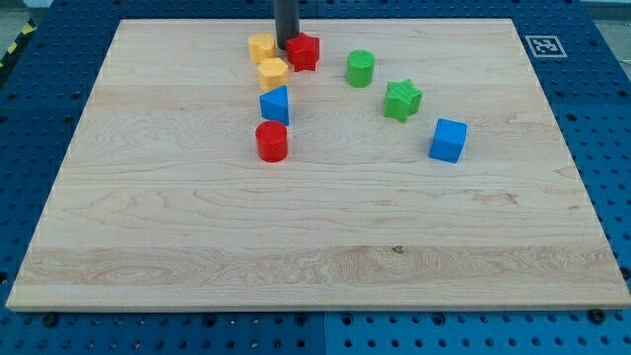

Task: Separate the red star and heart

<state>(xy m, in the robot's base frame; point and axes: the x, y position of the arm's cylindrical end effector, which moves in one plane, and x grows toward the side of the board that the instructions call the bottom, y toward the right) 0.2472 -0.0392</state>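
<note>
One dark rod is seen at the view's top, and my tip [285, 46] is set between the red star [304, 51] and a yellow block [261, 47], holding nothing. Just below, a second yellow block [272, 73] is placed, a hexagon, not the heart.

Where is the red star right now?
The red star sits near the board's top edge, left of centre, with my tip at its left side and the yellow heart just beyond.

Single dark rod, entering from view's top edge, left of centre. Hangs straight, vertical, upper part cut off by frame. Smooth cylinder, dark grey to black. My tip [286, 48] down at board level near view's top. No arm links or joints visible.
</note>
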